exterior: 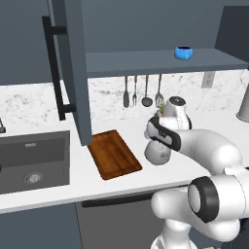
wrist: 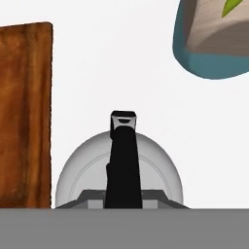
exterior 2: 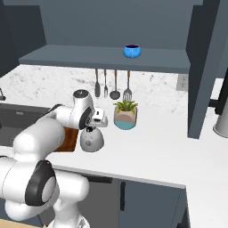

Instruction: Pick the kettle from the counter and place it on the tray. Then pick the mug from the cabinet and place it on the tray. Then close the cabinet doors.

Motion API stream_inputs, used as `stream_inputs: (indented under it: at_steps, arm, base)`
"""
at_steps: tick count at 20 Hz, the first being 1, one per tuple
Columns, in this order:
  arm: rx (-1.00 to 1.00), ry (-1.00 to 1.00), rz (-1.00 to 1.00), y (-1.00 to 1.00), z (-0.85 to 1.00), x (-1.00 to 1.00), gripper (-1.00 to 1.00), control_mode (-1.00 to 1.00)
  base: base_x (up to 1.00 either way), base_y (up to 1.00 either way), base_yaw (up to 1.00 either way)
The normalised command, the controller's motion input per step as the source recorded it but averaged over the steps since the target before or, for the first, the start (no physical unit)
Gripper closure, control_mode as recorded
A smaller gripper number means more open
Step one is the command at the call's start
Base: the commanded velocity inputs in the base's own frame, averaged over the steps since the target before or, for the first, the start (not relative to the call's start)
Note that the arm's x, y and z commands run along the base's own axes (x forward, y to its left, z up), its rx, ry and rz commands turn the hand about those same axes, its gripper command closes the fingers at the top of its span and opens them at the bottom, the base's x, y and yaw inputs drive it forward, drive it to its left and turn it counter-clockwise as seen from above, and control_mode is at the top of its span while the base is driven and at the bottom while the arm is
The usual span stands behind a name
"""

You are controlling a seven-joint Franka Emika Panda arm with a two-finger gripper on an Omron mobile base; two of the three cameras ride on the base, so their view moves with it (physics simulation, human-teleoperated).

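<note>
— Where do we find the kettle (exterior 2: pixel 91 140)?

— We see it on the white marble desk (exterior 2: pixel 156 153), just at the 3 o'clock edge of the wooden tray (exterior: pixel 113 154), not on it. In the hand view the grey dome (wrist: pixel 119 170) sits at 6 o'clock, its black handle running up toward 12, with the tray (wrist: pixel 24 116) at 9 o'clock and the teal-potted plant (wrist: pixel 219 39) at 1 o'clock.

— And the end effector (exterior 2: pixel 90 128)?

— We see the white arm bent low over the desk, its hand directly above the kettle in the right base view. In the left base view the arm's own links cover only the kettle's top and handle. Whether the fingers are spread or pinching the handle, we cannot tell; the tips are hidden in all three views.

— The mug (exterior: pixel 184 52)?

— We find it, bright blue, on the shelf of the open slate-blue cabinet (exterior: pixel 160 63), toward 1 o'clock from the tray in the left base view. In the right base view it (exterior 2: pixel 132 51) stands at 12 o'clock above the plant (exterior 2: pixel 125 115).

— The doors?

— We see both swung open: one panel (exterior: pixel 73 73) with its long black bar handle hangs over the sink (exterior: pixel 34 160) side, the other (exterior 2: pixel 205 67) stands at 3 o'clock in the right base view. Utensils (exterior 2: pixel 111 84) hang on the wall under the shelf.
</note>
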Motion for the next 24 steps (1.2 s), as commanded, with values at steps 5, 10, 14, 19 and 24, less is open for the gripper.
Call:
stream_inputs:
  at_steps: [5, 10, 14, 19, 24]
  arm:
    - [0.00, -0.06, 0.07, 0.20, 0.38, -0.27, 1.00, -1.00]
    - [0.00, -0.12, 0.06, 0.32, 0.27, -0.25, 1.00, -1.00]
    - [-0.05, -0.09, 0.04, 0.47, 0.26, -0.13, 1.00, -1.00]
    - [0.00, -0.06, 0.10, 0.53, 0.25, 0.05, 1.00, -1.00]
    - [-0.06, -0.03, 0.01, 0.69, 0.14, 0.20, 1.00, -1.00]
  base:
    - [0.00, 0.00, 0.00]
    - [0.00, 0.00, 0.00]
    - [0.00, 0.00, 0.00]
    - [0.00, 0.00, 0.00]
    - [0.00, 0.00, 0.00]
